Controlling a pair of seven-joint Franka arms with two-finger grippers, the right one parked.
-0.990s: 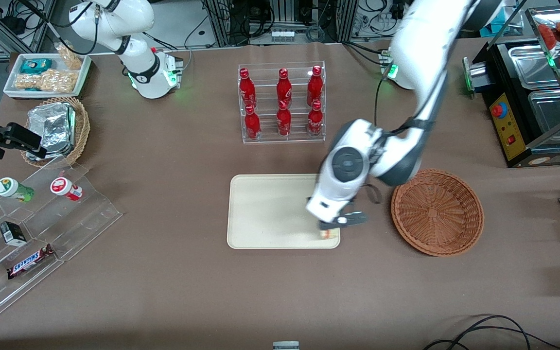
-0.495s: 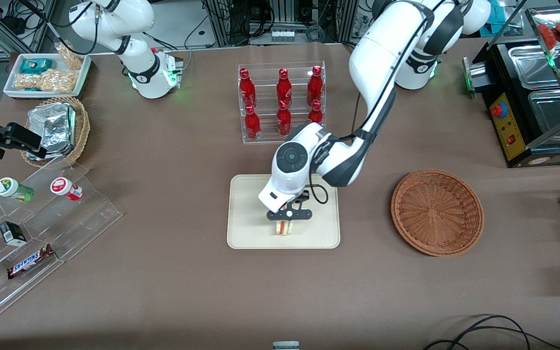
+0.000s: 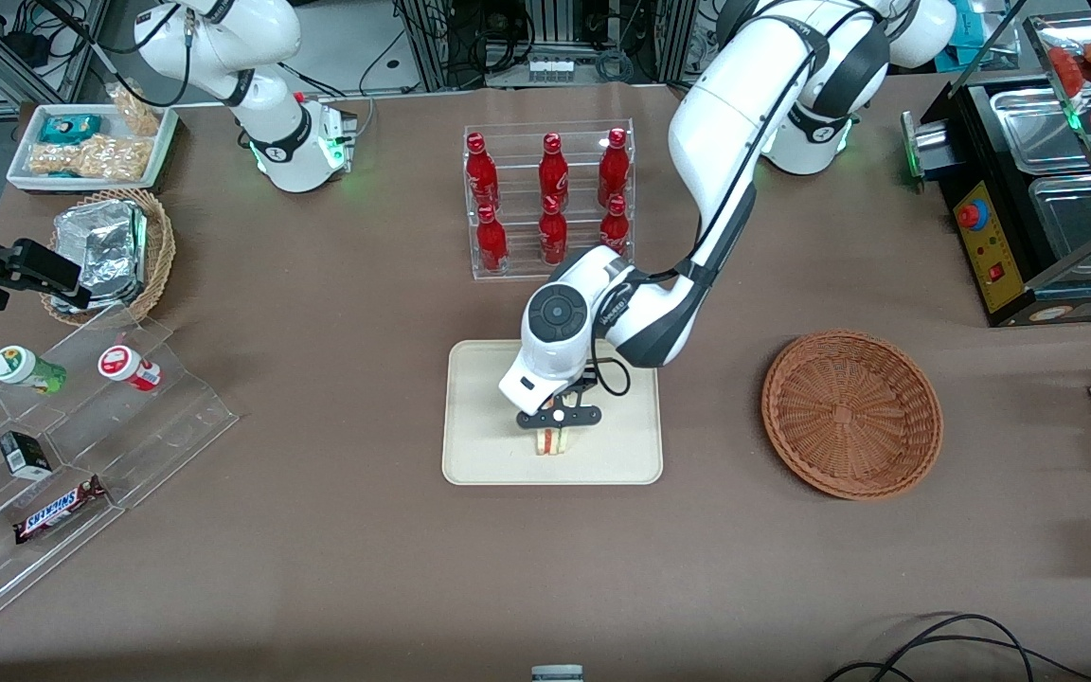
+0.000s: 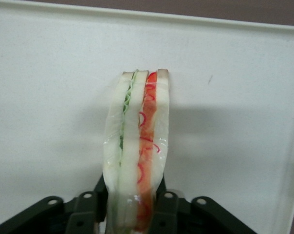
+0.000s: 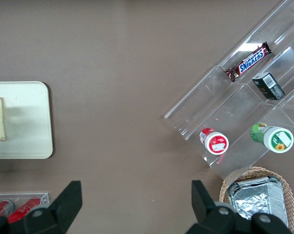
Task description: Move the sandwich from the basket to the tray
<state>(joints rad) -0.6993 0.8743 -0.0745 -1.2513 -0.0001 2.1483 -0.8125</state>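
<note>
The brown table point(image 3: 337, 530) is seen to carry the whole scene, with the working arm point(image 3: 735, 114) bent down over its middle. The cream tray point(image 3: 479, 417) is laid flat near the table's centre, nearer to the front camera than the clear rack of red bottles point(image 3: 550, 199). The round reddish-brown basket point(image 3: 851, 413) is set beside the tray, toward the working arm's end of the table, and nothing is seen inside it. Toward the parked arm's end, a stepped clear display point(image 3: 62, 445) with snacks and a smaller tan basket of foil packs point(image 3: 110, 251) are found. The gripper point(image 3: 560, 428) is positioned low over the tray, toward the edge nearer the front camera, and its black fingers point(image 4: 164, 207) are opening beside the two bread faces of the sandwich point(image 4: 136, 146). The sandwich is seen on edge, so that its green and orange-red filling layers are shown toward the wrist camera, with a shadow cast on the tray surface beside it. Whether the sandwich's lower edge is touching the tray cannot be told.
</note>
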